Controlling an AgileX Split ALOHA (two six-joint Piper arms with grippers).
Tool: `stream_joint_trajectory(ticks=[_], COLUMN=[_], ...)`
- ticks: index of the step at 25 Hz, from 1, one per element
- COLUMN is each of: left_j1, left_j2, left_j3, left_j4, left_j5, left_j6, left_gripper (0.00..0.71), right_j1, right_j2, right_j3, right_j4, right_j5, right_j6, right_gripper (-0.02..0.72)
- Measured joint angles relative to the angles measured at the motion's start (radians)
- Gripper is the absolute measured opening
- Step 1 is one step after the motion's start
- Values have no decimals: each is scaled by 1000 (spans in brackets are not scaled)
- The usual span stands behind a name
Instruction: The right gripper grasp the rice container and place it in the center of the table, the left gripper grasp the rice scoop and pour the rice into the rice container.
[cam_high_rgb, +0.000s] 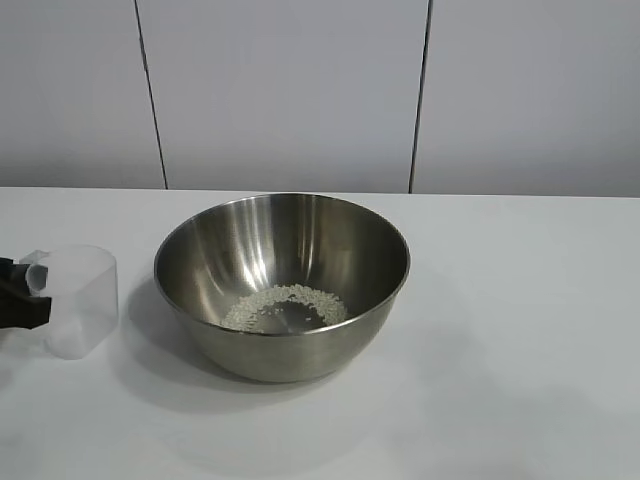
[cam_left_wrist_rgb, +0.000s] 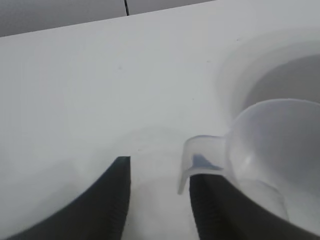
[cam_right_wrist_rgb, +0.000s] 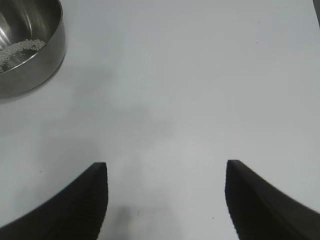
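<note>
Rice (cam_high_rgb: 285, 306) lies in the bowl (cam_high_rgb: 281, 285) mid-worktop (cam_high_rgb: 520, 330), the empty scoop (cam_high_rgb: 75, 300) stands just beside it with the left tool (cam_left_wrist_rgb: 155, 200) parted around its handle, holding nothing, so release seems under way; retreat next; right tool (cam_right_wrist_rgb: 165, 200) idle, wide apart.

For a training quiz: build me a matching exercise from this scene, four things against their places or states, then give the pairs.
Things:
1. rice container
2. rice scoop
3. rice
4. right gripper

Places or states:
A. thin pale layer on the bowl's bottom
B. open over bare table, holding nothing
C. upright beside the bowl, at the left gripper
D. near the middle of the table

Pairs: 1-D, 2-C, 3-A, 4-B
</note>
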Motion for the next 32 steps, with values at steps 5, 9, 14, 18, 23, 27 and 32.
stream_joint_trajectory(ticks=[5, 9, 14, 18, 23, 27, 32], left_j1=[0, 0, 7, 91, 286, 396, 392], left_j2=[-1, -2, -10, -98, -258, -372, -565], left_j3=[72, 136, 176, 157, 25, -168, -355], left_j4=[-22, -79, -186, -152, 46, 278, 596], left_j5=[-14, -25, -30, -30, 141, 462, 727], left_j6=[1, 1, -23, -134, -255, -432, -765], left_gripper=[357, 361, 361, 357, 353, 353, 353], right_j1=[0, 0, 0, 0, 0, 0, 0], right_j2=[0, 0, 0, 0, 0, 0, 0], right_j3=[0, 0, 0, 0, 0, 0, 0], right_j4=[0, 0, 0, 0, 0, 0, 0], right_j5=[0, -2, -2, -2, -2, -2, -2], right_j6=[0, 0, 0, 0, 0, 0, 0], right_gripper=[464, 464, 464, 464, 464, 464, 464])
